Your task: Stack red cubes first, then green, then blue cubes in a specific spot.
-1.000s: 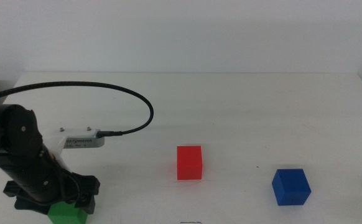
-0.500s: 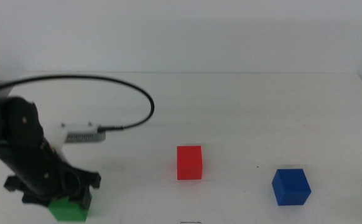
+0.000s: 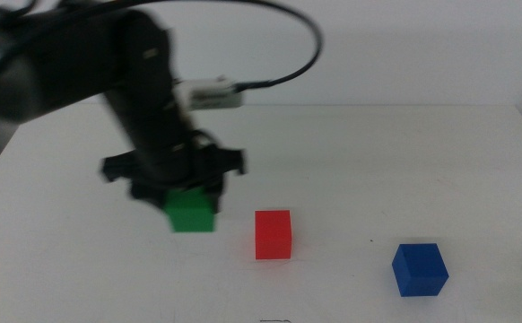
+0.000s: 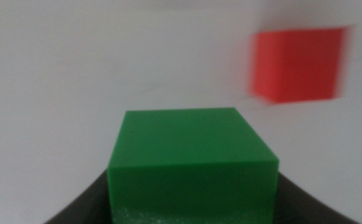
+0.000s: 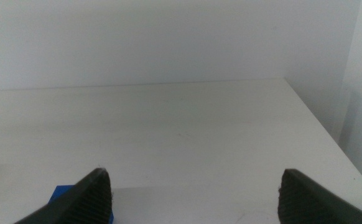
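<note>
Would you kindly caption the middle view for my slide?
Left gripper carries the green cube beside the red cube; blue cube sits apart.

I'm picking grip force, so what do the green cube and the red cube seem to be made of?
Green cube, held in the left gripper: looks like solid matte plastic, with flat even colour, crisp edges and no shine; painted wood is possible. Red cube on the table: same plain matte look, probably the same material. Right gripper waits, open.

Lit brightly and evenly, with soft faint shadows on the white table [image 3: 378, 161]. Motion-blurred at the left arm [image 3: 135, 99] in the middle view; smeared at the red cube [image 4: 298, 64] in the left wrist view.
</note>
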Tool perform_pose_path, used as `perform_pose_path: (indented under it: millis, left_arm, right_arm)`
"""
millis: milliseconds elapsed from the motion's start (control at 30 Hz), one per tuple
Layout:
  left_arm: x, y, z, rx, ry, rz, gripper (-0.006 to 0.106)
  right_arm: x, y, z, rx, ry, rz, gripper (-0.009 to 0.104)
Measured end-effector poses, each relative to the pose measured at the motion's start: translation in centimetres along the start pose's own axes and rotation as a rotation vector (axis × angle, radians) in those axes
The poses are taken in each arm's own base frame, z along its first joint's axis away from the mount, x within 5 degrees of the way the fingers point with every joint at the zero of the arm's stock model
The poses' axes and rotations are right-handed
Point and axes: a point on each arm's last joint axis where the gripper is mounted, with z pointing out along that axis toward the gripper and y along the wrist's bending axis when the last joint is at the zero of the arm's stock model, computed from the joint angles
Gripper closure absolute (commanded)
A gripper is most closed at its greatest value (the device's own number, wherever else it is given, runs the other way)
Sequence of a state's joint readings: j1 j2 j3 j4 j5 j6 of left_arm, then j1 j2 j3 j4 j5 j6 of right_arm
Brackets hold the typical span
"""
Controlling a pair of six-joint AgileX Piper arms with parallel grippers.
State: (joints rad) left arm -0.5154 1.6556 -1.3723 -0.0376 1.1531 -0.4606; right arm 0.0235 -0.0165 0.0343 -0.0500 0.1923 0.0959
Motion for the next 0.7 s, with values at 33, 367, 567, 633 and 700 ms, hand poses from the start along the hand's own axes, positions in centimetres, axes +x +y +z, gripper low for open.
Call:
perform_pose_path:
  millis: [33,367,567,633,700]
  left_arm:
    - [-0.8,-2.1,-0.3,0.006,-0.008,-0.008,0.091]
    - [-2.3,-9.7,3.5,0.008,0.03,-0.002,0.091]
    - [-2.9,-10.2,5.4,-0.028,0.037,-0.009,0.091]
    - [-3.0,-10.2,5.9,-0.042,0.04,-0.014,0.091]
    - [-3.1,-10.2,6.1,-0.041,0.037,-0.025,0.091]
  right_arm:
    - [0.0,0.0,0.0,0.0,0.0,0.0,0.023]
    - [0.0,0.0,0.0,0.0,0.0,0.0,0.023]
    - [0.0,0.0,0.0,0.0,-0.001,0.0,0.023]
    - [0.0,0.0,0.0,0.0,-0.001,0.0,0.023]
    - [0.0,0.0,0.0,0.0,-0.001,0.0,0.023]
